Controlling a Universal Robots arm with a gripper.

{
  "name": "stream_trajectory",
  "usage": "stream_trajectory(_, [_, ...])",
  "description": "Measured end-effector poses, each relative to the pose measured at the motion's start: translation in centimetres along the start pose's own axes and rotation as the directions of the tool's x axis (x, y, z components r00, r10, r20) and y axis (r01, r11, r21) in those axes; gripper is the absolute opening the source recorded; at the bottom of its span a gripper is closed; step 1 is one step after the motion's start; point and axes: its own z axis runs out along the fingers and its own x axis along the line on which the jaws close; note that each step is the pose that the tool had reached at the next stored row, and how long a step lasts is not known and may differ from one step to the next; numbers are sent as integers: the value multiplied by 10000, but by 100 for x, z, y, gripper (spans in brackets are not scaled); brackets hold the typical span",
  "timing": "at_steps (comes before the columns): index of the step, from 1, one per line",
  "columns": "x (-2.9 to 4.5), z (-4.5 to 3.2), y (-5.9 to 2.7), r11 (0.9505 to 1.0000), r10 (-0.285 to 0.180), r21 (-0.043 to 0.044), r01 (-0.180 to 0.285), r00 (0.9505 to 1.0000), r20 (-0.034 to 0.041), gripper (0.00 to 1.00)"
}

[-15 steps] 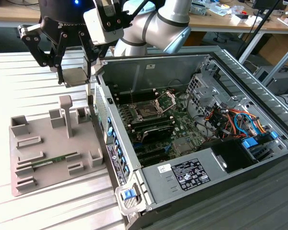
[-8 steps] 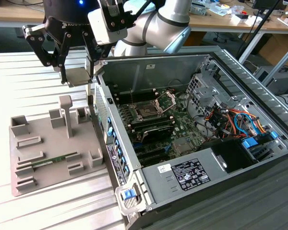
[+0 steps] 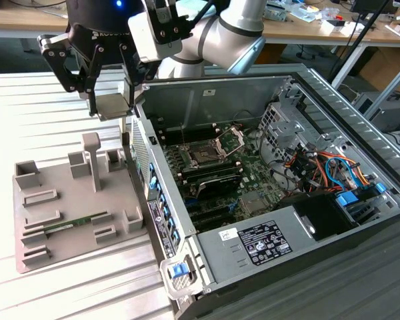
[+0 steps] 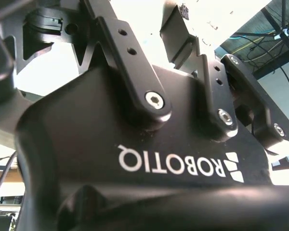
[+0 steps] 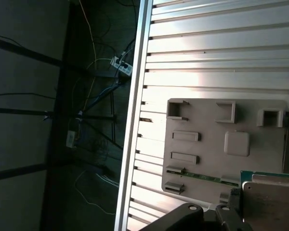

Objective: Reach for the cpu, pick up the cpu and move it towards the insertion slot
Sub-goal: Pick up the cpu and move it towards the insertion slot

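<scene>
Slatted bench [image 3: 27,113] | arm [image 3: 230,30] bent, wrist down | jaws clamp cpu [image 3: 113,105] abv tray [image 3: 73,200]

print: white lettering [image 4: 173,166] on end effector [image 3: 111,101] | white label [image 3: 265,244] on power supply [image 3: 220,263]

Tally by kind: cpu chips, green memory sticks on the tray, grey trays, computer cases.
cpu: 1, held in the gripper
green memory stick: 1
grey tray: 1
computer case: 1
Total: 4
</scene>
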Motion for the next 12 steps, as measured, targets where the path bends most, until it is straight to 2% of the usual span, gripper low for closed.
stream_trajectory(12, [-80, -1, -13, 10000, -1, 0, 1, 10000, 0, 55])
